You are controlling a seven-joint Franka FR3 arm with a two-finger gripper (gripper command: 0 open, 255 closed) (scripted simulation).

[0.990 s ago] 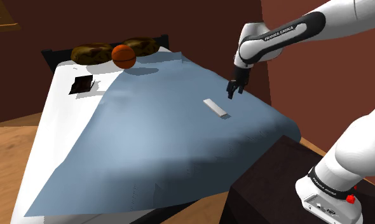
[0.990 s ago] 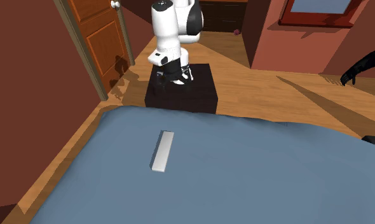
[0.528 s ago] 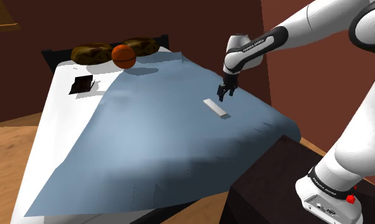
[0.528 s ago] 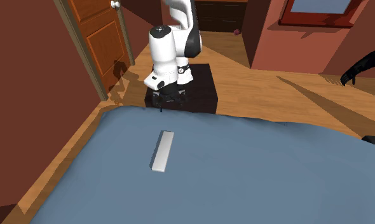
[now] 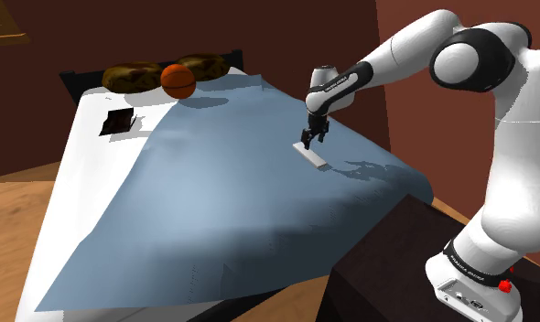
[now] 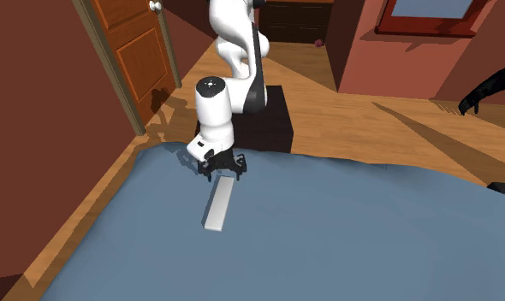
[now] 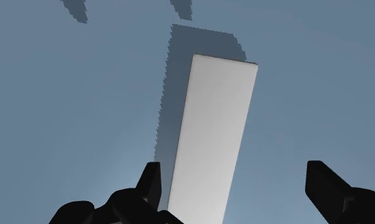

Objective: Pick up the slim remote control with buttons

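Over the last second I bring the end effector (image 5: pixel 310 139) in from off the side of the bed (image 5: pixel 195 210) and down. It now hangs just above the remote control (image 5: pixel 314 157), a plain white slab lying flat on the blue cover. The fingers stand apart, straddling the remote without contact, with the slab closer to one finger. Lowering and closing are not yet done.

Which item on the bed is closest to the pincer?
The flat white remote on the blue cover: it lies just beneath the open pincer. The orange ball and the small dark object sit far off by the pillows.
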